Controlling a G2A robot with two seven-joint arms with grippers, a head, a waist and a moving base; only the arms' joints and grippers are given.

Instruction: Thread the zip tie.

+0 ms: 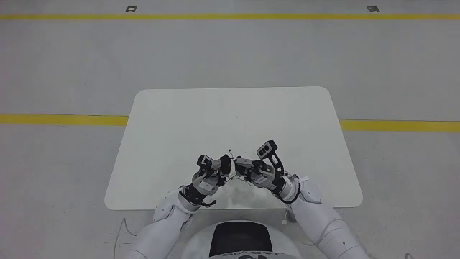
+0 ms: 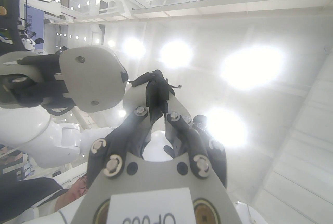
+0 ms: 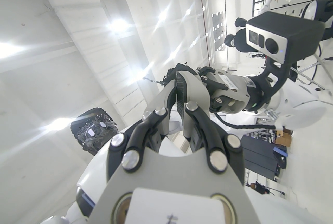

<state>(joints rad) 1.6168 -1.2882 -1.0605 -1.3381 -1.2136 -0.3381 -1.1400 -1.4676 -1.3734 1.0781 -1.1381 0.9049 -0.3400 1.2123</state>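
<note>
White table [image 1: 287, 115], both arms over its near edge.
Lower centre of the top view: left gripper [image 1: 223, 165] and right gripper [image 1: 240, 164] tip to tip, each with jaws closed on the black zip tie [image 1: 229, 152], held in the air between them; its thin tail pokes past the fingertips.

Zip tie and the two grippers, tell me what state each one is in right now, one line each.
zip tie: held in the air between both grippers, above the near edge of the table; thin tail sticks out free; cannot tell whether it is threaded.
left gripper: shut on the zip tie, off the table.
right gripper: shut on the zip tie, tip to tip with the left gripper.
</note>
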